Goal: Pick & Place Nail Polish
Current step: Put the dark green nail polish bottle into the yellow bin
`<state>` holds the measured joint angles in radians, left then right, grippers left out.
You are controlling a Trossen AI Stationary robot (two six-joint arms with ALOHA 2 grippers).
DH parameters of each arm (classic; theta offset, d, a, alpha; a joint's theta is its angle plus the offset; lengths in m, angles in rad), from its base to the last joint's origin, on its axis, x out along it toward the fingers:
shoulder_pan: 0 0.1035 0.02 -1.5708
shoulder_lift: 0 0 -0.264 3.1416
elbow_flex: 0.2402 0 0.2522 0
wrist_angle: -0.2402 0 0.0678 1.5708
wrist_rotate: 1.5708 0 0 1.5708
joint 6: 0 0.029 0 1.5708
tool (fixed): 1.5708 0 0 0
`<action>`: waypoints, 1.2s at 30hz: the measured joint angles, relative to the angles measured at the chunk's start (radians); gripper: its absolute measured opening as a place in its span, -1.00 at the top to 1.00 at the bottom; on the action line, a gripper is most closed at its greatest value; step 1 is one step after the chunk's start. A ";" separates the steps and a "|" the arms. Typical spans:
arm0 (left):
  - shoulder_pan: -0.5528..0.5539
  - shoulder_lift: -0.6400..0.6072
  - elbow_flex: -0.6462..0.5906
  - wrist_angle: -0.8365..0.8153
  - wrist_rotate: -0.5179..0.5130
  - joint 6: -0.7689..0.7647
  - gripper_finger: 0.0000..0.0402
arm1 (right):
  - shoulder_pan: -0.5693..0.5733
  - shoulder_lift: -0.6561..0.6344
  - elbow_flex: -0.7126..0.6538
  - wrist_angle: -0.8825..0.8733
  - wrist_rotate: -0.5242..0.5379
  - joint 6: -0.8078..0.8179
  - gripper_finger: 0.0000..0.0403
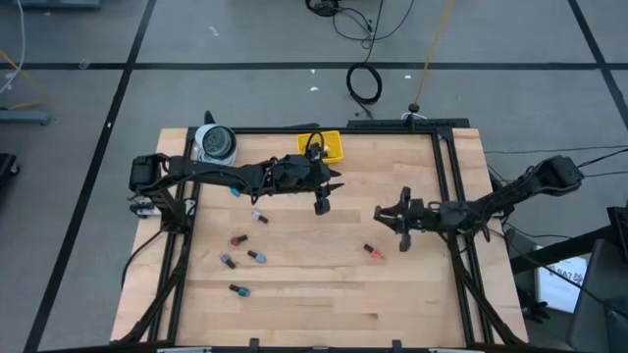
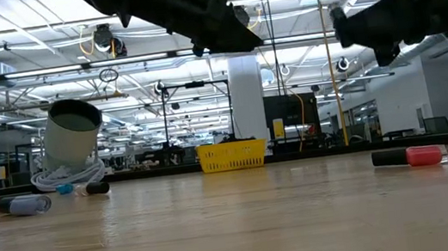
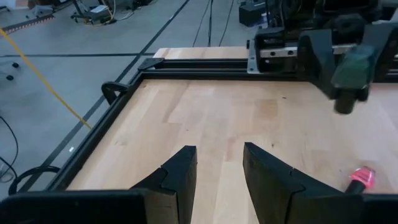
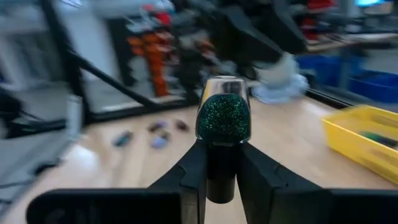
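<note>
My right gripper [image 4: 222, 152] is shut on a green glitter nail polish bottle [image 4: 224, 117] and hangs above the table's right half [image 1: 385, 216]. My left gripper [image 3: 217, 168] stands open with nothing between its fingers, above the table just in front of the yellow tray [image 1: 321, 147]; it shows in the high view too [image 1: 334, 186]. Several other nail polish bottles lie on their sides on the wood at the left [image 1: 238, 239]. One red bottle [image 1: 372, 251] lies below my right gripper. My right gripper pinches the green bottle's dark cap [image 4: 221, 177] between its two fingers. The glittery body sticks up above the fingertips [image 4: 194, 163]. The fingers lie about level and point toward the table's left side, across the upright bottle. The bottle is lifted clear of the table.
A grey-white hollow cylinder [image 1: 216, 143] sits at the far left corner, apart from the tray. A black frame rail [image 1: 446, 196] runs around the work area. Bare wood lies between the two grippers and along the near edge.
</note>
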<state>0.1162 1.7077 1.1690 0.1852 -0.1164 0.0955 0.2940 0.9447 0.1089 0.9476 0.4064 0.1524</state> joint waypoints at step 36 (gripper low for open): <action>0.000 0.001 0.000 -0.001 0.002 -0.026 0.37 | 0.127 0.004 0.004 0.331 -1.002 -0.004 0.74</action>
<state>0.1165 1.7083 1.1690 0.1841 -0.1143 0.0692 0.4210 0.9485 0.1131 1.2788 -0.5961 0.1482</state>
